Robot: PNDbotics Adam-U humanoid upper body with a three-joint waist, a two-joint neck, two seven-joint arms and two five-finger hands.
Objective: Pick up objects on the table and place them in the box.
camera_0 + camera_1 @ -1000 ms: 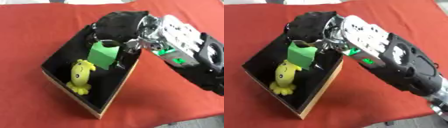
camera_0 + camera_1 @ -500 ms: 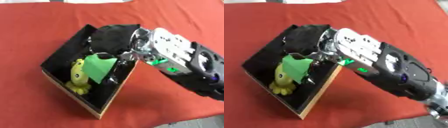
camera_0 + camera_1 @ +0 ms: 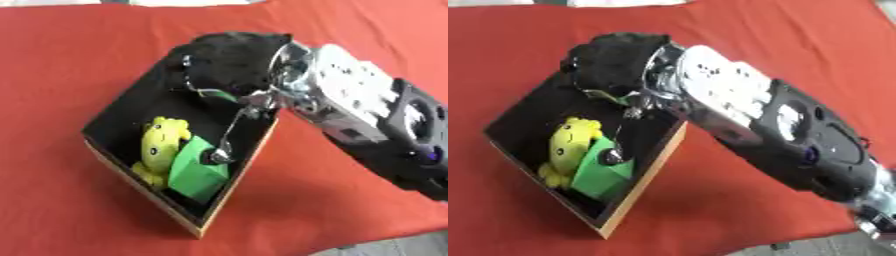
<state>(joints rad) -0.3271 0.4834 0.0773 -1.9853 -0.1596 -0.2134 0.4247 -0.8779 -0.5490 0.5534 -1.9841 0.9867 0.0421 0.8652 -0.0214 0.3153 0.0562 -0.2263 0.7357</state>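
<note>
Green block in box, right hand above, fingers' state unclear.

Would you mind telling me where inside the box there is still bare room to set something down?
The box floor is bare at its far left, beyond the yellow toy. The near end is crowded: toy and green block lie side by side, the right hand over the far end.

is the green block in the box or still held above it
In the box. The green block lies tilted on the floor of the black-lined box, against the yellow plush toy. The right hand hovers above; its fingers are unclear.
</note>
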